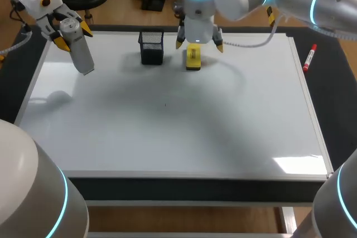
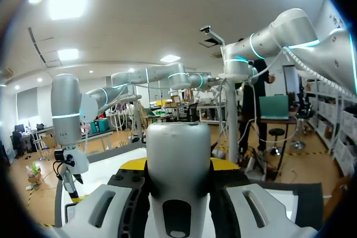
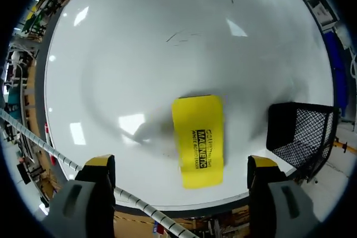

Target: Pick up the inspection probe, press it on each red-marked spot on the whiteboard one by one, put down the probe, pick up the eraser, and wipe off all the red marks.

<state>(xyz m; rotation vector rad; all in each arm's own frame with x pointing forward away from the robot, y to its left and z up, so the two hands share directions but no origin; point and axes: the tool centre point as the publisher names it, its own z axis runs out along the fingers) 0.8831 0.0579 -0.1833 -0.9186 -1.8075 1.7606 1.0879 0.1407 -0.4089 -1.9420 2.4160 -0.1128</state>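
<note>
Whiteboard point(image 1: 167, 126) showed no red marks (just glare at 5 o'clock). Left gripper point(image 1: 71, 33) clamped the probe point(image 1: 80, 51) at 10 o'clock. Right gripper point(image 1: 199, 44) hung spread over the eraser point(image 1: 193, 58) at 12, gripping nothing. Risk: an off-centre descent could skid the eraser or clip the mesh basket point(image 1: 152, 47) beside it.

The left gripper point(image 2: 178, 165) clamps the pale grey inspection probe point(image 2: 178, 185) from 2 sides — its rounded body fills the gap, yellow tips peeking out behind.

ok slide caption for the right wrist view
Open right gripper above the yellow rectangular eraser on the whiteboard beside a black mesh holder
</note>
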